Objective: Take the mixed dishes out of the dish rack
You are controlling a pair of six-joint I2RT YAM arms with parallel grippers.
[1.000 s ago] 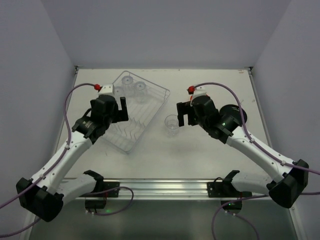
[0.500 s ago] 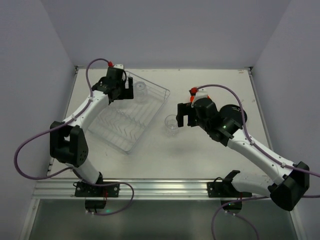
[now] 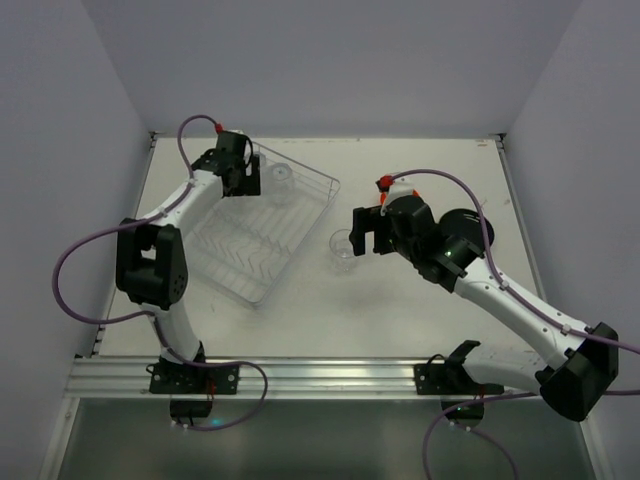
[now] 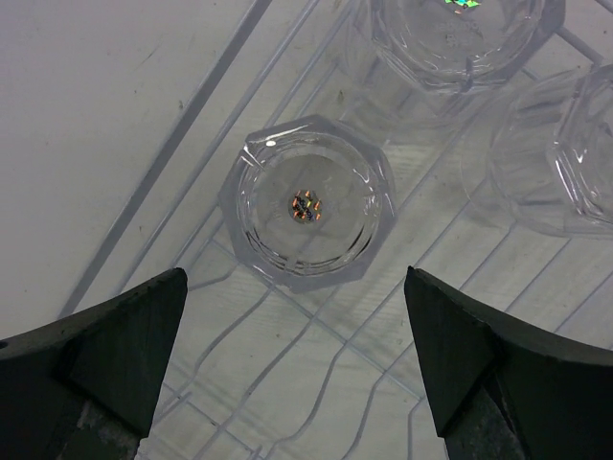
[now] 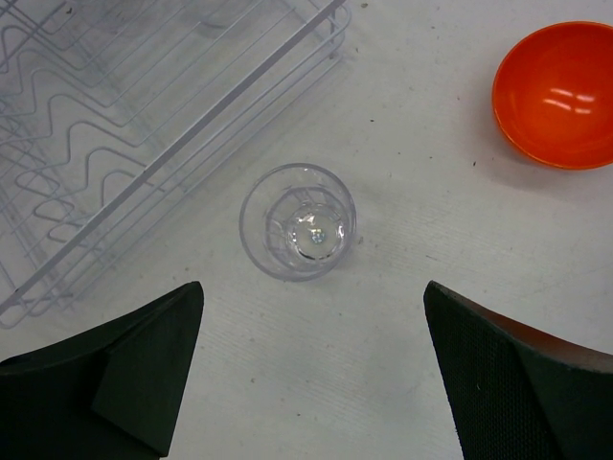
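Three clear tumblers point(image 4: 306, 203) sit inside the dish rack point(image 3: 252, 250), grouped at its far end. One lies directly beneath the left claw point(image 4: 295, 278) and the other two are just beyond it, close together on the wire floor. A fourth tumbler point(image 5: 299, 222) stands mouth up on the worktop point(image 5: 402, 383), near the rack's right rim but not touching the wire. The small orange bowl point(image 5: 556, 94) also rests mouth up on the worktop, on the side of that tumbler away from the rack. The left claw hangs over the rack's far end, fingers spread wide, gripping nothing. The right claw point(image 5: 308, 287) hovers above the lone tumbler, equally wide and empty.
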